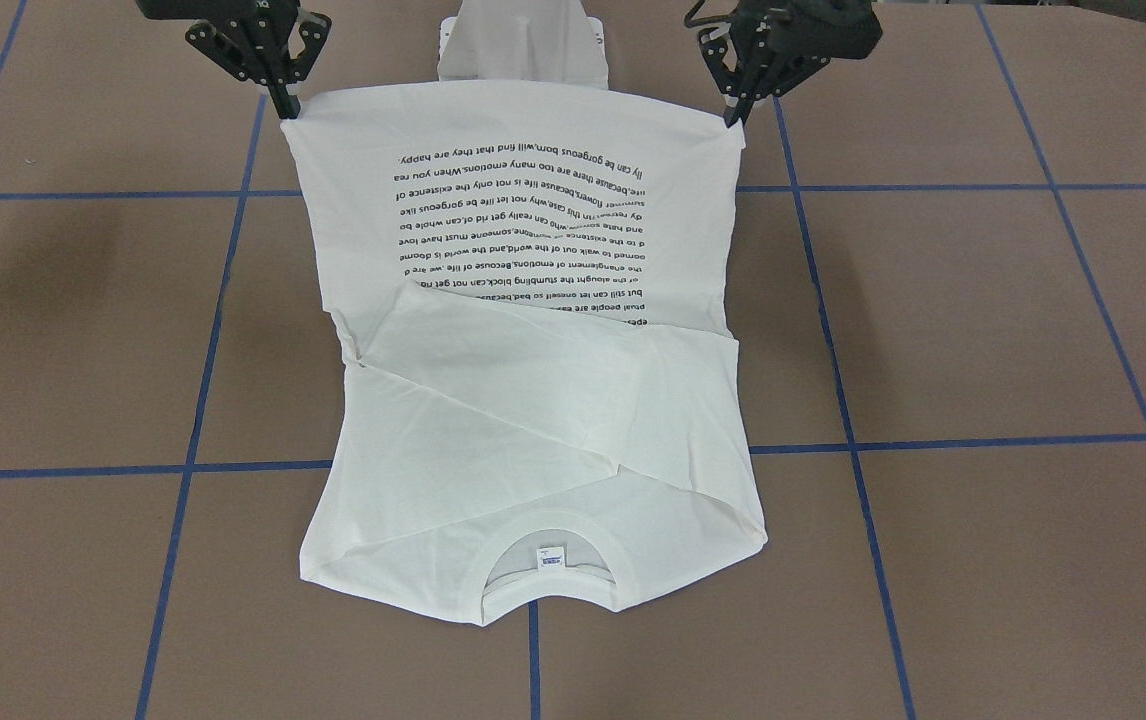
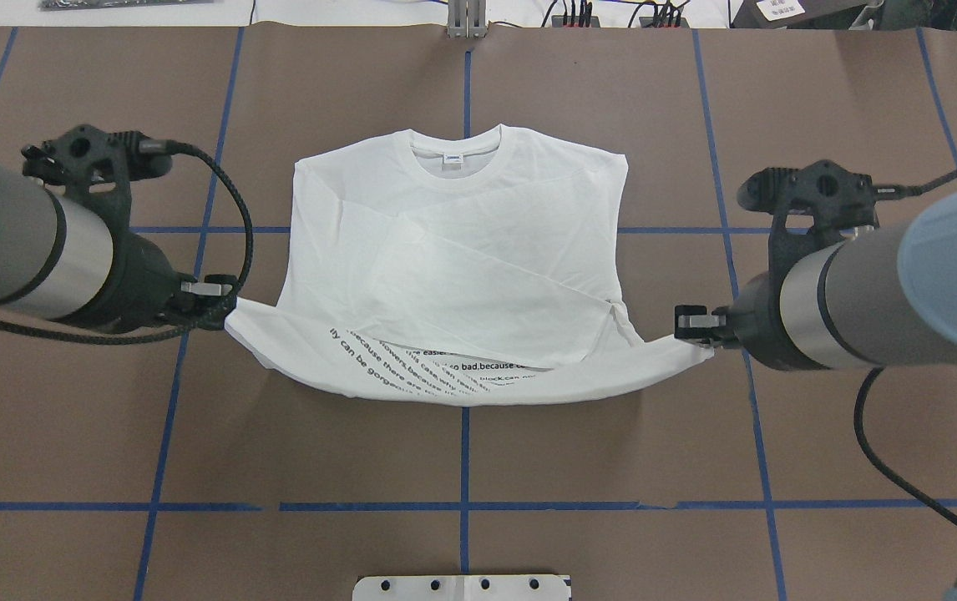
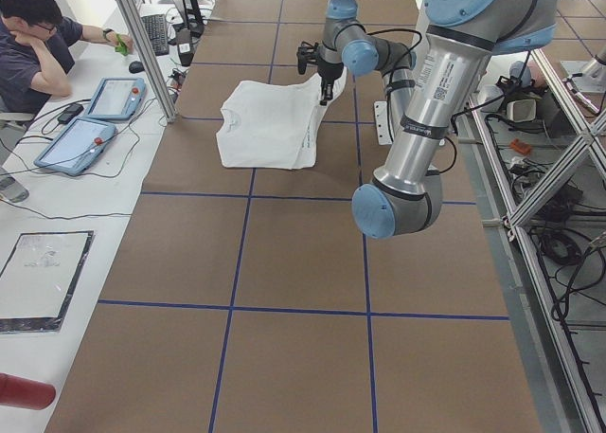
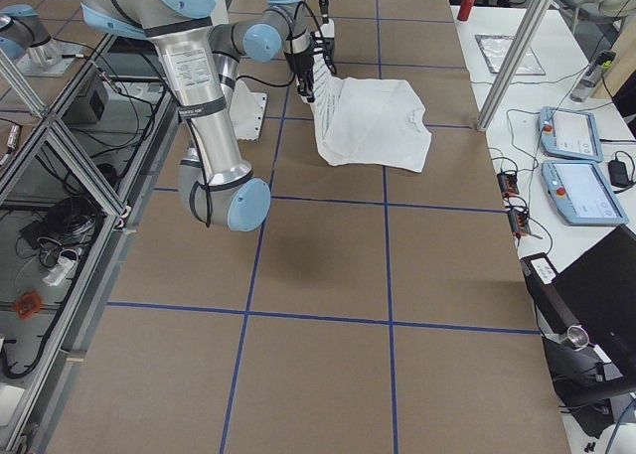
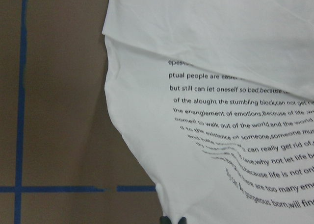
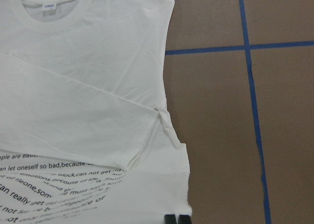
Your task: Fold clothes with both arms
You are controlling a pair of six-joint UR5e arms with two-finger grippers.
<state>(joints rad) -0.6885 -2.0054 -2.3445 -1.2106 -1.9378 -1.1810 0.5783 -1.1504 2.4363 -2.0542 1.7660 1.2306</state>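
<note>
Left hand (image 2: pixel 220 307): clamped on the hem corner nearest it, lifted off the bench (image 2: pixel 612 451).
Shirt (image 2: pixel 462 250): hem strung from hand to hand; body and collar lie flat beyond both hands, sleeves crossed over the body.
Fold axis: probably hem carried forward to the collar; both hands look equally far from it.
Print (image 1: pixel 523 220): reads "but still can let oneself so bad,because", "the enanglement of emotions".
Neck label (image 2: pixel 452 158): white, too small to read.
Right hand (image 2: pixel 700 327): clamped on the other hem corner.
</note>
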